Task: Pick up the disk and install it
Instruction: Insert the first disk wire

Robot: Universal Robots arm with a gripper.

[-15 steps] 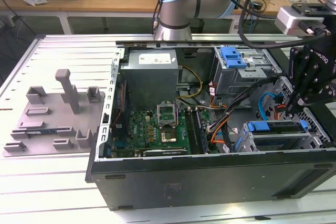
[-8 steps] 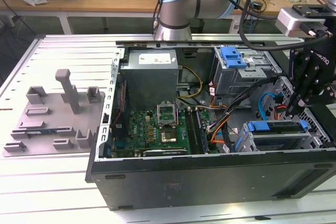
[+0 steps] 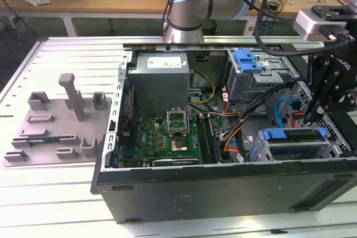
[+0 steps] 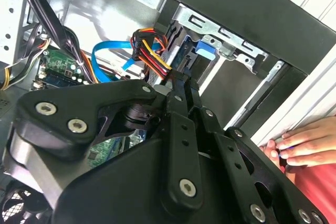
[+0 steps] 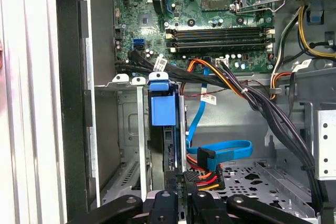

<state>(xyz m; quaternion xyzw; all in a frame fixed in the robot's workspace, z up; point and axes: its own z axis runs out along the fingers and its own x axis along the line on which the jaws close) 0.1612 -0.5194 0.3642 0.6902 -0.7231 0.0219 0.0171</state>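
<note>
**Open tower case with one disk seated.** One computer case (image 3: 223,185) lies open on a white slatted table (image 3: 50,199). It contains one motherboard (image 3: 167,137), one power supply (image 3: 162,79) and two grey drive cages. One disk (image 5: 163,119), edged by its blue rail bracket, stands on edge inside the near drive cage (image 5: 128,145), next to the case's black side wall. The far drive cage (image 3: 254,79) carries one blue latch (image 3: 248,59). One gripper (image 4: 181,81) reaches into the case. Its two fingers (image 4: 178,124) are pressed together, with the tips at the disk's cable end just beside one orange-red power lead (image 5: 202,174). Contact with the disk cannot be told. One hand (image 4: 304,148) rests beside the case. One grey fixture (image 3: 56,121) lies at the exterior view's left.
</note>
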